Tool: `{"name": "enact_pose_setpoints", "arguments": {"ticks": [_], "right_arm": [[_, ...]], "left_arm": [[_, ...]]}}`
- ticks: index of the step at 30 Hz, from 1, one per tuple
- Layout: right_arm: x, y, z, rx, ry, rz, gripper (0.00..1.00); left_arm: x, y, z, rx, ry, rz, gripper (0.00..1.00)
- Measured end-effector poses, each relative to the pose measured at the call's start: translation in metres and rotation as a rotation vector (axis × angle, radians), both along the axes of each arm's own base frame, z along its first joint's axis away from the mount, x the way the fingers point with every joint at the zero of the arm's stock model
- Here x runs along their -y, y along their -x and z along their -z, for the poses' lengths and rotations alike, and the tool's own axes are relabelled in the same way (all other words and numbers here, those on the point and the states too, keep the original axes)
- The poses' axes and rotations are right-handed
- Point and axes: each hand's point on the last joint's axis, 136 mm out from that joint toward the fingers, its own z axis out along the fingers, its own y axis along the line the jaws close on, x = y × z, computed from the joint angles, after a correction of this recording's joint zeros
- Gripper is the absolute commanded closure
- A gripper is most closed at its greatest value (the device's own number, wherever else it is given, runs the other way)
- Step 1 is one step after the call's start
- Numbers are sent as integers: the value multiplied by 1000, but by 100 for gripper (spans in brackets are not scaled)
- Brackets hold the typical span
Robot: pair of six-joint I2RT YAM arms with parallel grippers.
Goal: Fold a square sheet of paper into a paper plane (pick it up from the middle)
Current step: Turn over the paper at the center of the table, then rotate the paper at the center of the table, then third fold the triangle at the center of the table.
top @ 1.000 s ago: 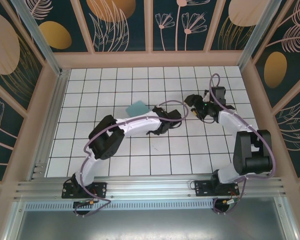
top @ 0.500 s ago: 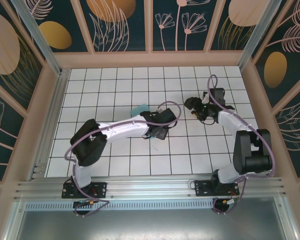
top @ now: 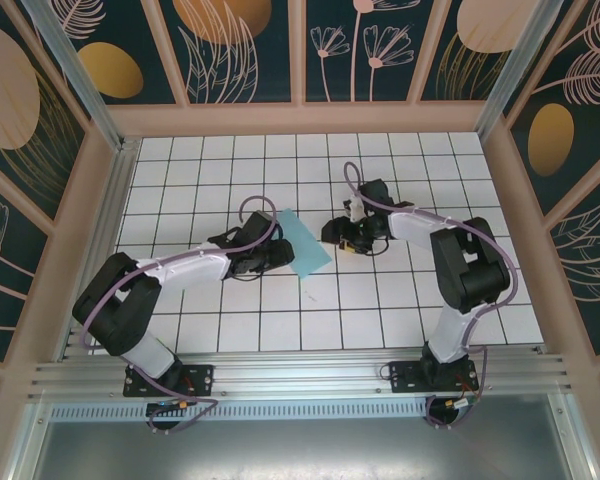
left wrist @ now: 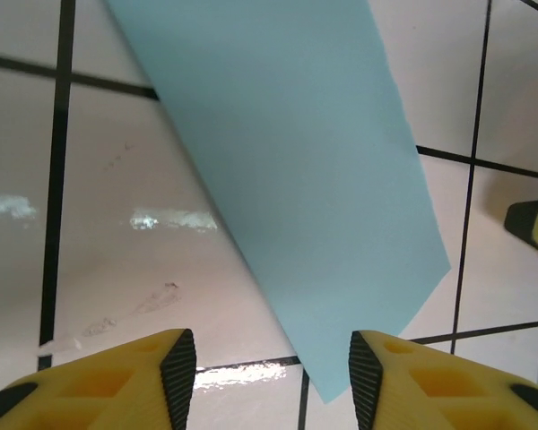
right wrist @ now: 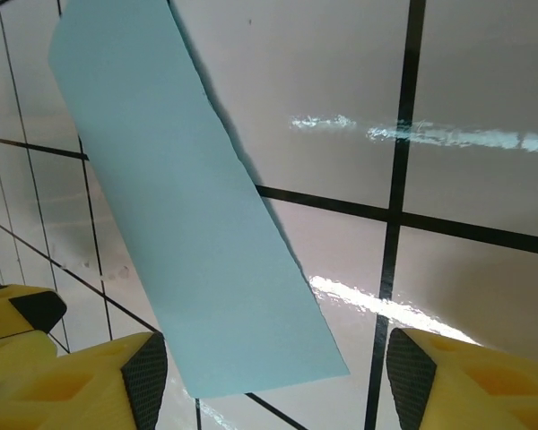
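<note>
**Left gripper (top: 277, 251) and right gripper (top: 339, 235) open wide beside the sheet of paper (top: 306, 243)**

The sheet of paper lies flat on the desk (top: 380, 310), close to the middle. It looks like a long slanted strip, not a square, so I think it is folded over once. It is not a plane yet.

The left gripper is low, just beside the paper's left edge. The right gripper is low, just beside its right edge. Both have their fingers spread apart and hold nothing. In the left wrist view, a corner of the paper (left wrist: 336, 381) points in between the yellow fingers (left wrist: 175, 363).

What could go wrong? The paper is thin and light. A finger that bumps it could make it slide away. If both grippers push at once, it could bend up and wrinkle. If the fold pops open, the next crease could come out crooked.
</note>
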Motion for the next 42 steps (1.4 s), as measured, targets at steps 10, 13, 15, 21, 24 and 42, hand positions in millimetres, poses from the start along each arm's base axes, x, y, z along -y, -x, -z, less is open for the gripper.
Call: {"name": "enact_pose_setpoints", "arguments": {"ticks": [10,13,15,21,24,42], "right_arm": [[-17,14,17,-28,64,-49,41],[-26,22,18,-32,77,-65,44],[-32,27,19,-37,86,-70,44],[-63,58,18,-76,61,-128,44],[-81,81,16,-125,4,-180,44],[-52,56,-13,-65,-107,-41,35]], "left_arm": [[6,-14,-9,12,121,-76,54],[5,-16,-9,12,127,-82,53],[3,-16,-8,9,127,-88,53],[-6,-13,2,-7,116,-103,52],[-8,-12,5,-13,115,-103,53],[-20,2,15,-46,78,-104,68]]}}
